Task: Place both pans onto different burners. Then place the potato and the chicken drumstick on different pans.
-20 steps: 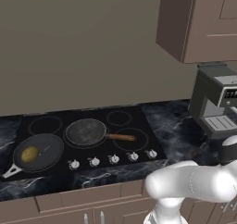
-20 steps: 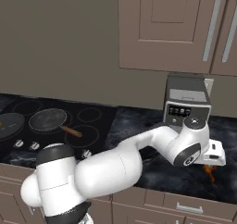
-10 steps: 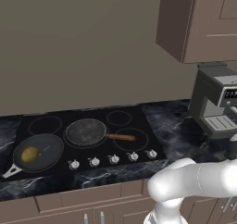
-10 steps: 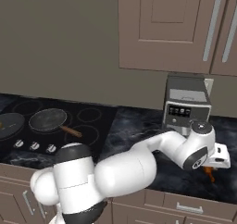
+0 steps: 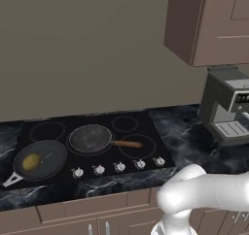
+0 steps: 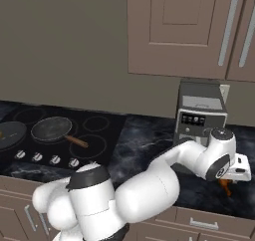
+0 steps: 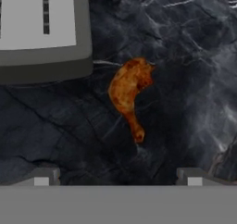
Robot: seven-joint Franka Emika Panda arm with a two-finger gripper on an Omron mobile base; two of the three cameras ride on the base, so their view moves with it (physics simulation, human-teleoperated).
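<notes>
Item: gripper (image 7: 118, 177), jaws spread, has swung further right over the chicken drumstick (image 7: 128, 94) on the marble counter (image 7: 185, 56) beside the coffee machine (image 6: 200, 116). Status: potato (image 5: 31, 161) already panned; drumstick pickup pending.

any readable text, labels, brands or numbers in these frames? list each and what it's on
None can be read.
Grey coffee machine: its dark front display panel carries small light marks, too small and blurred to read.
Small silver knobs on the flat black glass cooktop: no legible markings.
Brown wooden wall cabinets: no text.
</notes>
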